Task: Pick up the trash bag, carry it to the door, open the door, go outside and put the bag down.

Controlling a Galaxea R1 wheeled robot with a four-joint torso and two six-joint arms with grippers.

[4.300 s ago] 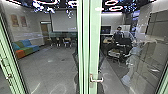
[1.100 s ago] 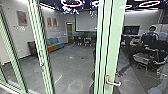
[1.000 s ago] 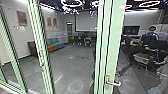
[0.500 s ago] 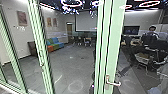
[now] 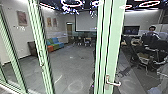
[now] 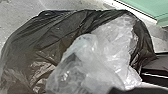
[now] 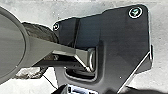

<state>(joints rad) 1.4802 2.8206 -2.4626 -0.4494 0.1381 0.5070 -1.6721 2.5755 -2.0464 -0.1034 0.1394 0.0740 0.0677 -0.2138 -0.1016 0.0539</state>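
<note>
The dark trash bag [image 6: 32, 37], clear plastic [image 6: 110, 42] bunched against it, sits close to the left wrist's down-tilted camera, over pale ground [image 6: 17, 15]; I cannot tell whether either arm's jaws are clenched or released. The head view adds a door handle [image 5: 113, 83], lower right, and a person [image 5: 150, 37], right.

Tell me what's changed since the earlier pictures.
The head camera has swung left since the first picture, so the pale-green door frame and silver lever handle sit further right. More recently, dark shapes around the white open basket behind the glass shifted, perhaps reflections. Grasps or releases: I cannot tell. The blue, green and orange sofa stayed put.
</note>
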